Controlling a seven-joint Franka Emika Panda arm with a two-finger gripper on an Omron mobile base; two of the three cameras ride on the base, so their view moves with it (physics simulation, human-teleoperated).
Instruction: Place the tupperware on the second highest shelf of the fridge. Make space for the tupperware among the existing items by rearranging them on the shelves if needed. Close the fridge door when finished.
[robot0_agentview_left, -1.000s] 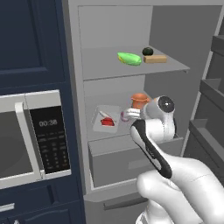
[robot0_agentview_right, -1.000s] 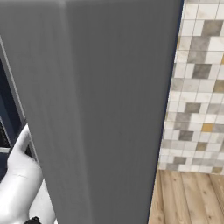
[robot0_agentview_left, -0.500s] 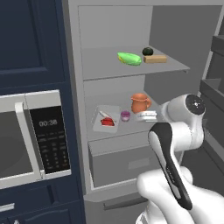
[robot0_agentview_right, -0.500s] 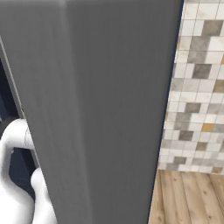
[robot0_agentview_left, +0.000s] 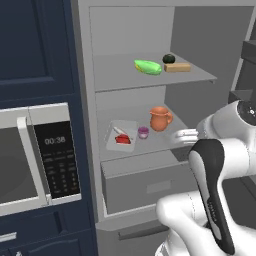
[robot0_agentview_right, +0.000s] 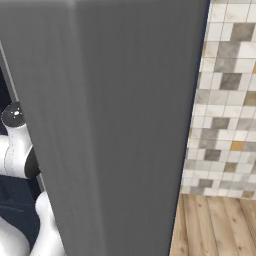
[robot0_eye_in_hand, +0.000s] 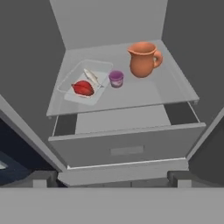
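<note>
The fridge stands open. On the second highest shelf a clear tupperware holds red food, at the left. Beside it stand a tiny purple cup and an orange-brown jug, also seen from the left base as cup and jug. The upper shelf carries a green vegetable, a dark ball and a tan block. My gripper is open and empty, back from the shelf's front edge, at its right end.
A grey drawer under the shelf stands slightly pulled out. The fridge door is swung open at my right, its inner bins close to my arm. A navy cabinet with a microwave stands left of the fridge.
My arm has swung right and my hand has drawn back from the jug's side to the shelf's front right. The tupperware, cup and jug stay put.
</note>
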